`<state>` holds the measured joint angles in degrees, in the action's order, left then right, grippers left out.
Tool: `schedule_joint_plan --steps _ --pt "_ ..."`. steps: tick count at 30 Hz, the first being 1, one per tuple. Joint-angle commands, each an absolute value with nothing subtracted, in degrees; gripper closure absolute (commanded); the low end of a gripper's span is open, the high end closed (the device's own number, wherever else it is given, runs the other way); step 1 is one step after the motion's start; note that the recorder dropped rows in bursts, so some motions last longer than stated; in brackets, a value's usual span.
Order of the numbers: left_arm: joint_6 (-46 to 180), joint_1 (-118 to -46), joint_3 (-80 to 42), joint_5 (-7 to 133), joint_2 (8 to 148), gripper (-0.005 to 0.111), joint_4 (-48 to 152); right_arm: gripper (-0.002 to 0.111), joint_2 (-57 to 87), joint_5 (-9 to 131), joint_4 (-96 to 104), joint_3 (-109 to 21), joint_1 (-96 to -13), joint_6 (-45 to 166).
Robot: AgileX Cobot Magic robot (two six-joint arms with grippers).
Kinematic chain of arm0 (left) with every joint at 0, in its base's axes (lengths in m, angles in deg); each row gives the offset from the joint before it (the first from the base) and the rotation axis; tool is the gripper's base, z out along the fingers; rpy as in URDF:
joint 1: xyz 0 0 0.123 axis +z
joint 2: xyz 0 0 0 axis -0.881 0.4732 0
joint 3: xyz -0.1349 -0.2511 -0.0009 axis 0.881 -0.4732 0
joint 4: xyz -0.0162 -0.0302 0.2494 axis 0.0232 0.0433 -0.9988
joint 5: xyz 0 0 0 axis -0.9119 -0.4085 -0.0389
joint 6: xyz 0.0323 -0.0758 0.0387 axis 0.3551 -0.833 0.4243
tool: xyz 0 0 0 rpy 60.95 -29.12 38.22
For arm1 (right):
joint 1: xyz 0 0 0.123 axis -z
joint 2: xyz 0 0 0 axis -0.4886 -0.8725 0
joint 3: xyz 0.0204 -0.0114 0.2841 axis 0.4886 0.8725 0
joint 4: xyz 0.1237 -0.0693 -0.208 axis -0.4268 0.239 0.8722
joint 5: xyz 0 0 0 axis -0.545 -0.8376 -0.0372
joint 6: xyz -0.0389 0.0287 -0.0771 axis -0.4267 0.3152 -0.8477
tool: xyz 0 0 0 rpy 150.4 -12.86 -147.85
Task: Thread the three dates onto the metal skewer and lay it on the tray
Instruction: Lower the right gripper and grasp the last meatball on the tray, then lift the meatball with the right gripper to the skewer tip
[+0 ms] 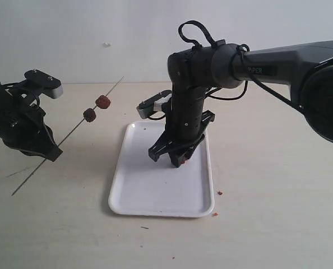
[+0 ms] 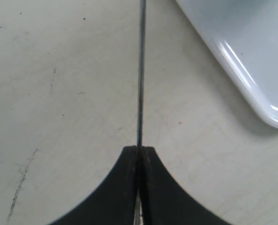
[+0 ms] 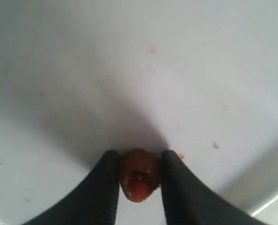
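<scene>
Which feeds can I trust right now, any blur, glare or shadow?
Exterior view: evenly lit, the skewer and its two dates read clearly. Left wrist view: skewer sharp, glare streak on the tray rim. Right wrist view: soft focus, third date blurred, shadow behind it.

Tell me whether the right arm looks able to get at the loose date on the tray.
Probably yes. The right gripper is low over the tray with its fingers flanking the date, seemingly touching both sides; nothing stands between.
</scene>
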<state>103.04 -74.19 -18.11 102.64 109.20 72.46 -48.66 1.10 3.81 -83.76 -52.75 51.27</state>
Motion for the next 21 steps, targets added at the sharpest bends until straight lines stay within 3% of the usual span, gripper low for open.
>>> schedule_joint_plan --steps 1,5,11,21 --pt "102.9 -74.0 -17.8 102.0 108.6 0.107 73.2 0.090 -49.0 1.0 4.4 -83.7 -52.4 51.4" --pt "102.9 -74.0 -17.8 102.0 108.6 0.107 73.2 0.091 -45.1 0.4 4.7 -83.7 -52.4 50.8" --pt "103.9 -74.0 -17.8 102.0 108.6 0.107 73.2 0.081 -36.3 0.1 0.6 -83.7 -48.3 45.5" --pt "111.2 -76.6 -17.8 100.9 108.6 0.107 77.7 0.082 -34.7 -8.8 -45.4 -83.7 -31.9 20.0"
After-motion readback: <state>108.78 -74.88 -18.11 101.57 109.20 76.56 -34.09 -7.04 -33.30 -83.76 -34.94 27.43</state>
